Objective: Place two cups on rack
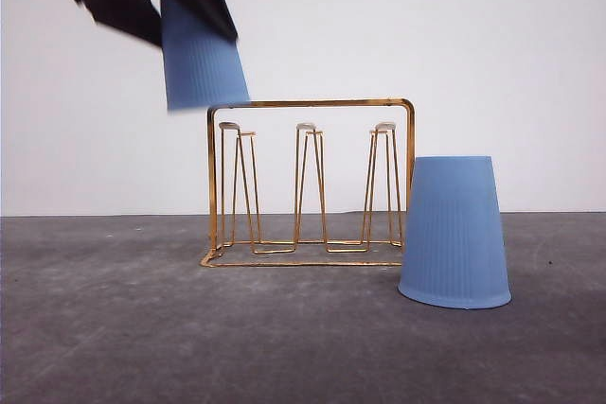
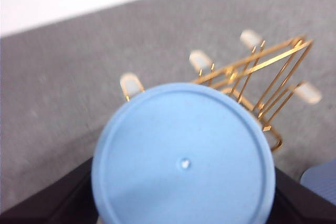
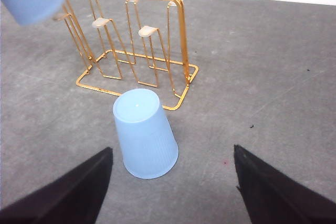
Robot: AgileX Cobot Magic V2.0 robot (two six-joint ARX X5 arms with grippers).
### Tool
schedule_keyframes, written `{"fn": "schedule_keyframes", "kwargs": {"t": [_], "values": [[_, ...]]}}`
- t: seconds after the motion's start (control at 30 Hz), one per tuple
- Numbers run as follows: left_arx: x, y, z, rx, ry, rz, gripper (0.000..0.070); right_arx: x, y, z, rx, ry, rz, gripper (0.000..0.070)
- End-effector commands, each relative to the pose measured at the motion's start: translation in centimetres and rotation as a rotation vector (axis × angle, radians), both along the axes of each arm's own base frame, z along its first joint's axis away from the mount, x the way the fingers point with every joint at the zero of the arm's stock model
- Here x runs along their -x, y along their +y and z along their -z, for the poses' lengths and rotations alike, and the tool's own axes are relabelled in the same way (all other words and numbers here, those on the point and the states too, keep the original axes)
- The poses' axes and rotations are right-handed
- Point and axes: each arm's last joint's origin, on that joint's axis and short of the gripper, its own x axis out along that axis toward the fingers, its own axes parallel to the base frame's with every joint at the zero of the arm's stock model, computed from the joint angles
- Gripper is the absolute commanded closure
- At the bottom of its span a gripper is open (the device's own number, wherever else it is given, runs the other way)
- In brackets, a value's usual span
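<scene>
Where the grey desk meets the white wall, the rack stands upright on its rectangular base, its arched frame rising over three pairs of narrow prongs with white tips. Largest of the loose items, one cup sits mouth-down on the desk just beside the rack's right end, nearer the camera than the frame, standing flat; whether it touches the wire cannot be told. From the right wrist view this same cup stands near the corner of the rack, with the two dark fingers of the right claw spread wide on either side of it, well apart and touching nothing. The right claw is therefore open and empty.

The second cup is held in the air, mouth-down and tilted, above the rack's left end, its rim level with the top bar. The left claw grips its closed upper end, blurred and dark. In the left wrist view the cup's round base faces the camera, dark fingers clamped at both sides, and the white prong tips of the rack show beyond it.
</scene>
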Motion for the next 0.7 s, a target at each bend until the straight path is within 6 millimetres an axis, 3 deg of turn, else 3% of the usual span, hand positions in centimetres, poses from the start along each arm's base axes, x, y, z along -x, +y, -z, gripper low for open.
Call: {"fn": "schedule_keyframes", "kwargs": {"t": [0.0, 0.3, 0.4, 0.47, 0.67], "values": [[-0.9, -0.7, 0.7, -0.006, 0.021, 0.007, 0.0348, 0.0, 0.0, -0.5, 0.011, -0.028, -0.004, 0.0237], [-3.5, -2.3, 6.2, -0.076, 0.165, 0.017, 0.0328, 0.0, 0.0, -0.5, 0.011, -0.028, -0.004, 0.0237], [-3.7, -2.6, 7.0, -0.087, 0.189, 0.020, 0.0151, 0.0, 0.0, -0.5, 0.011, -0.028, -0.004, 0.0237], [-3.6, -2.6, 7.0, -0.089, 0.193, 0.021, 0.0105, 0.0, 0.0, -0.5, 0.011, -0.028, -0.004, 0.0237], [-2.2, -1.9, 3.7, -0.143, 0.314, 0.024, 0.0130, 0.0, 0.0, -0.5, 0.002, -0.023, -0.004, 0.0237]]}}
